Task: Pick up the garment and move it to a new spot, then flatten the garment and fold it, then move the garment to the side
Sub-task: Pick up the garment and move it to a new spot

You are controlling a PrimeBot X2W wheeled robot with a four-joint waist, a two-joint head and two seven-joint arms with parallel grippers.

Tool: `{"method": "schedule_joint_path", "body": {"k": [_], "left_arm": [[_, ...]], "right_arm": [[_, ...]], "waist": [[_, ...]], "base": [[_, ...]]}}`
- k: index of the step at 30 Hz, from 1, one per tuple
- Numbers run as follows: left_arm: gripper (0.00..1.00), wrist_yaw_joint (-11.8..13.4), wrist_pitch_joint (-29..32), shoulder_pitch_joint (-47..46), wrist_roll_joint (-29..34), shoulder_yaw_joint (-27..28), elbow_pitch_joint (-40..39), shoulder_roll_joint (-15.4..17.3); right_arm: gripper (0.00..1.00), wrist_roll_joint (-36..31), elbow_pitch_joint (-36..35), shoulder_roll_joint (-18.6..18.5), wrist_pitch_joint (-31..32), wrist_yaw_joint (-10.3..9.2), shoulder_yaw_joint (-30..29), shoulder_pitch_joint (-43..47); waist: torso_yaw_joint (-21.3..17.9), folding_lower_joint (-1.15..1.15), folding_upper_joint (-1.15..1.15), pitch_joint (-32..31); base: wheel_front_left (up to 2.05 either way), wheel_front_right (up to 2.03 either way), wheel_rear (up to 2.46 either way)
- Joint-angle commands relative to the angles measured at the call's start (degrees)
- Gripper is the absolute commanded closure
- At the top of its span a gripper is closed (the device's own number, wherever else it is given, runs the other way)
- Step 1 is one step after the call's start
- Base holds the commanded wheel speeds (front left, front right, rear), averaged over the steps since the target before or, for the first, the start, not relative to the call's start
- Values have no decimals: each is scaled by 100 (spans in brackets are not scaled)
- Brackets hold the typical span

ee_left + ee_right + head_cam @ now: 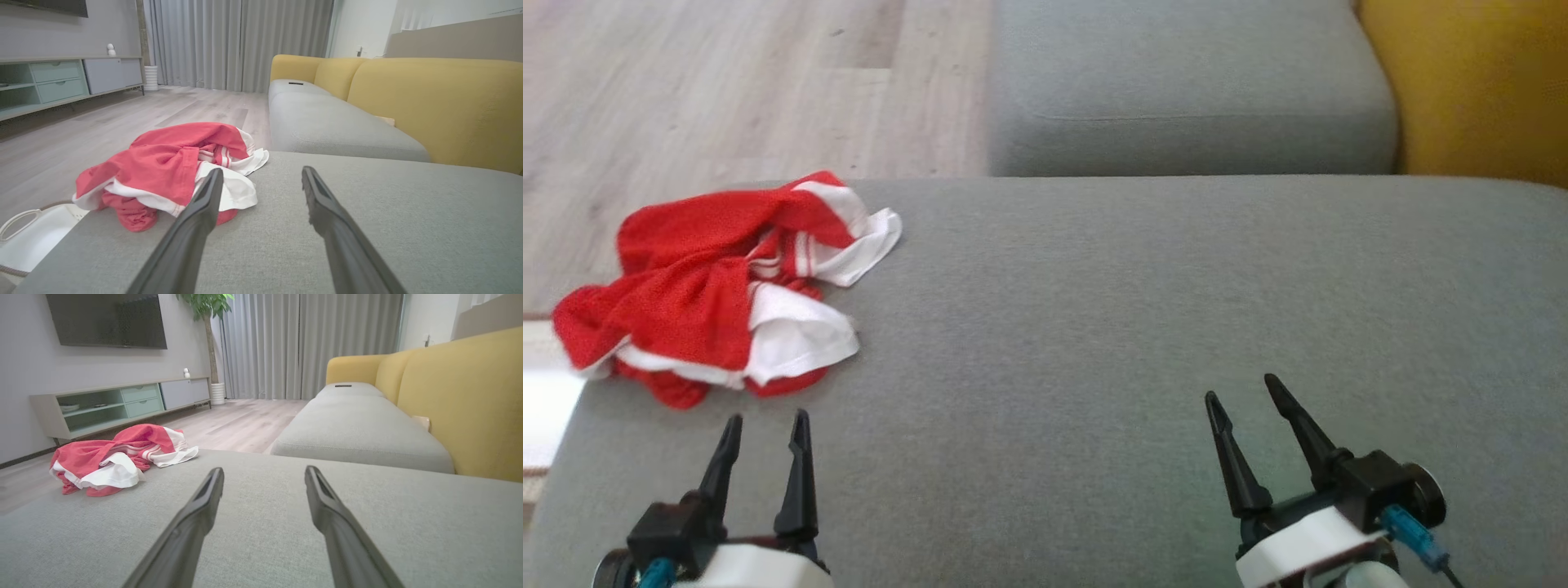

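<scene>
White fabric makes up the single basket (36, 241) at the far left, low beside the seat's corner, with a looped handle on its rim. Next comes one garment (727, 286), crumpled in a loose heap at the far left corner of the near seat cushion (1094, 327) and partly overhanging its edge. It is bright red open-weave mesh with white panels turned outward and thin red-and-white stripes along a band in the middle; the bunched folds hide what kind of clothing it is. Two grippers follow, each with two long, dark, tapering fingers. The left gripper (768, 418) hovers just short of the heap, jaws spread wide and holding nothing; in its wrist view one finger overlaps the white fabric, though contact cannot be told. The right gripper (1241, 389) sits well apart from the garment over bare upholstery, jaws likewise wide and empty. Two grey seat cushions show, the near one and a second cushion (1176, 82) beyond it, both finely woven with rounded edges. Pale wood-plank floor (727, 82) lies left of the far one, and one mustard-yellow backrest (1478, 82) closes the right.
</scene>
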Motion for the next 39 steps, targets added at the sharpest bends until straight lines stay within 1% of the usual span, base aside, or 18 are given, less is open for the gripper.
{"method": "schedule_joint_path", "body": {"k": [1,13,18,22,29,32,35,36,39], "left_arm": [[0,31,-70,-121,-34,192,-180,57],[0,65,-70,-4,29,375,-284,57],[0,33,-70,19,63,494,-312,57],[0,-6,-70,18,98,535,-336,57],[0,-41,-70,-75,118,528,-377,57],[0,-75,-70,-310,59,555,-476,57],[0,-115,-70,-687,122,577,-681,57],[0,-115,-70,-687,122,577,-681,57],[0,-141,-70,-1218,-198,564,-879,57]], "right_arm": [[0,30,-160,-35,-62,44,125,-110],[0,111,-163,-35,-62,44,117,-51],[0,109,-170,-35,-62,44,71,-1],[0,89,-169,-35,-62,44,42,1],[0,15,-180,-35,-62,44,49,-60],[0,-55,-195,-35,-62,44,1,-102],[0,-224,-255,-35,-62,44,-95,-223],[0,-224,-255,-35,-62,44,-95,-223],[0,-446,-283,-57,-62,44,-207,-376]], "waist": [[210,0,0,-26],[1117,0,0,-42],[1429,0,0,-36],[1603,0,0,6],[1712,0,0,185],[1712,0,0,394],[1699,0,0,729],[1699,0,0,729],[1703,0,0,1083]], "base": [[0,0,0],[0,0,0],[0,0,0],[0,0,0],[0,0,0],[0,0,0],[0,0,0],[0,0,0],[0,0,0]]}}
